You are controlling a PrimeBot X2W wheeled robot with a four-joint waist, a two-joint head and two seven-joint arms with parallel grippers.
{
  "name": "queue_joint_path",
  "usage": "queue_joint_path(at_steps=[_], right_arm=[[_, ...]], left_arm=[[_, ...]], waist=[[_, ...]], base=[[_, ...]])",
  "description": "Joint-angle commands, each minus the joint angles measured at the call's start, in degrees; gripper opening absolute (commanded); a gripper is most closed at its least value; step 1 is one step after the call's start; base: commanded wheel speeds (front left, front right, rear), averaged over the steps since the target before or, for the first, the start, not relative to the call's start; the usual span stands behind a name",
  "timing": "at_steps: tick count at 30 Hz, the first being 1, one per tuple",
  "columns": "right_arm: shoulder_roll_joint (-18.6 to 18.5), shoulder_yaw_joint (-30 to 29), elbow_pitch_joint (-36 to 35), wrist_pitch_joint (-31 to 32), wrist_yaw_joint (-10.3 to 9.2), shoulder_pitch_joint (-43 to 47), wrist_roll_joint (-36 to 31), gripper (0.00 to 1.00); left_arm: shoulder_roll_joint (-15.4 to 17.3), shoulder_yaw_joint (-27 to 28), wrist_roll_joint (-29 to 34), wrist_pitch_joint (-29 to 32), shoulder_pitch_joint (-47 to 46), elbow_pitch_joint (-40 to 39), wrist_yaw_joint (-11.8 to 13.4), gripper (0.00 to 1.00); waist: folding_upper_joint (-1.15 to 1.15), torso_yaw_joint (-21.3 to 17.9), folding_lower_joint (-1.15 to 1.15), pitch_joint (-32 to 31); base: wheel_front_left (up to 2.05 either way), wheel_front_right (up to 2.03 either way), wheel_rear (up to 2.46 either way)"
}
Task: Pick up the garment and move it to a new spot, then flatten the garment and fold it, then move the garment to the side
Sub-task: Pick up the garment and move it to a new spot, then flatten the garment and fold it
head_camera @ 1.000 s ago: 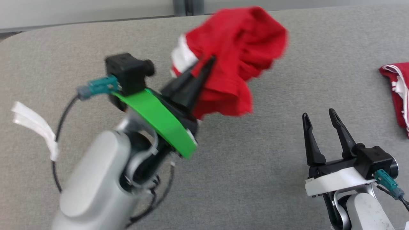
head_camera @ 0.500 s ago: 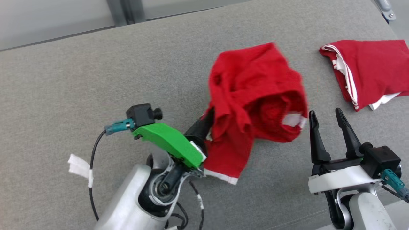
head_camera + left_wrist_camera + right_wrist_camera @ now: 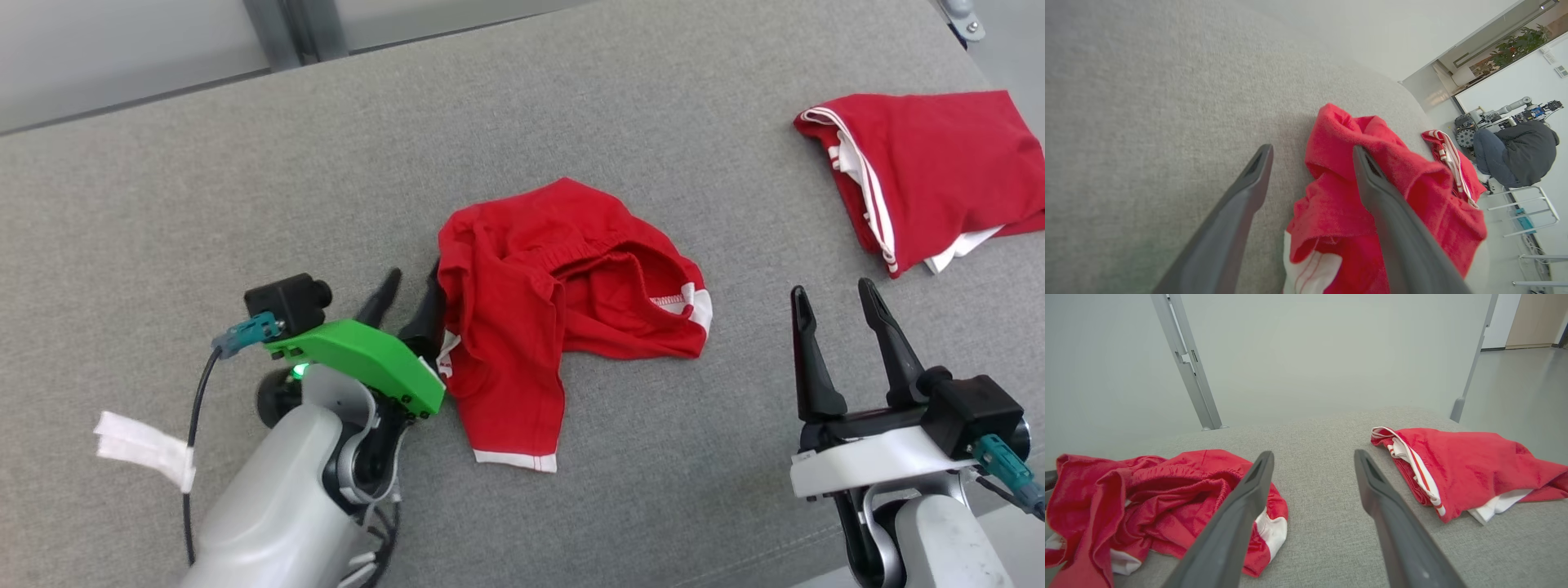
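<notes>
Head view: red garment (image 3: 563, 310) lies crumpled mid-counter (image 3: 245, 188)
Left end effector (image 3: 415, 282): fingers spread wide, holding nothing, just beside garment's left edge
Right end effector (image 3: 833, 290): wide apart, holding nothing, right of garment

Crumpled garment (image 3: 1167, 490), folded garment (image 3: 1474, 469), apart

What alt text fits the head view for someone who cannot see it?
A crumpled red fabric garment with white trim lies on the grey fabric table, the left gripper open at its left edge. The right gripper stands open, apart, at lower right; a folded red-and-white garment lies far right.
</notes>
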Motion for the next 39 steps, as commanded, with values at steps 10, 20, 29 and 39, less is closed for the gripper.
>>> queue_joint_path(at_steps=[10,20,29,39], right_arm=[[-2.97,-3.20,-2.52,0.00,0.00,6.26,-3.68,1.00],[-4.95,-5.49,-1.94,0.00,0.00,11.99,-4.09,1.00],[-2.83,-5.21,0.95,0.00,0.00,12.52,-3.28,1.00],[-1.70,-4.64,2.05,0.00,0.00,11.93,-3.80,1.00]], left_arm=[[5.20,0.31,25.51,-11.72,17.57,-18.17,6.69,1.00],[0.43,18.00,42.45,-11.71,37.49,-26.27,4.44,1.00],[-2.50,29.11,48.62,-11.72,39.77,-22.35,-3.05,1.00],[-4.37,31.53,51.63,-11.72,38.38,-21.23,-6.87,1.00]], waist=[[0.00,5.33,0.00,-10.47],[0.00,11.43,0.00,-15.44],[0.00,14.48,0.00,-15.96],[0.00,14.49,0.00,-15.40]], base=[[0.00,0.00,0.00],[0.00,0.00,0.00],[0.00,0.00,0.00],[0.00,0.00,0.00]])
